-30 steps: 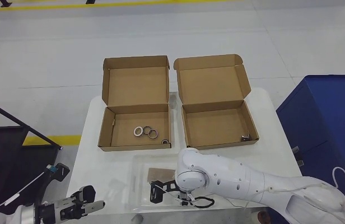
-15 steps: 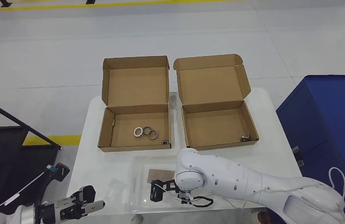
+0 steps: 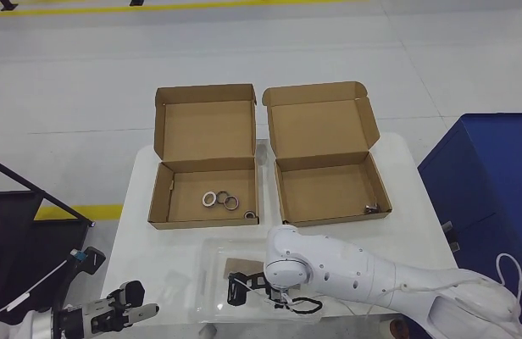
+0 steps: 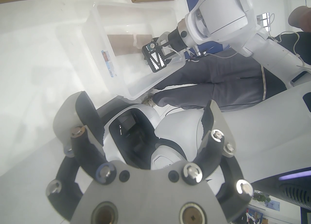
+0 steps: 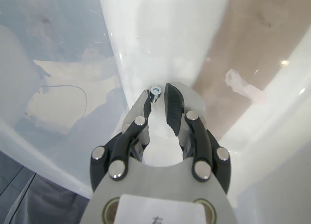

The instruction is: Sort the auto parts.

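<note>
1. The worktop (image 3: pixel 142 254) is white.
2. The left box (image 3: pixel 185 191) and the right box (image 3: pixel 329 191) are plain brown.
3. The tray (image 3: pixel 208 280) is clear, with a brown card (image 3: pixel 240 263) showing through it.
4. The bolt (image 5: pixel 155 93) is silver.
5. The right claw (image 5: pixel 158 90) is black, with ribbed pads (image 5: pixel 173 103).
6. The cabinet (image 3: pixel 490 186) is blue.

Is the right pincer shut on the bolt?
No, the right pincer is open, with a gap beside the bolt between its fingertips.

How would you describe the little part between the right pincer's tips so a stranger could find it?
On the white table, look at the clear plastic bin in front of the two open cardboard boxes. Inside it, between the tips of the right pincer, sits a tiny silver socket-head bolt. Unlike the flat brown card beside it, it is shiny and cylindrical.
</note>
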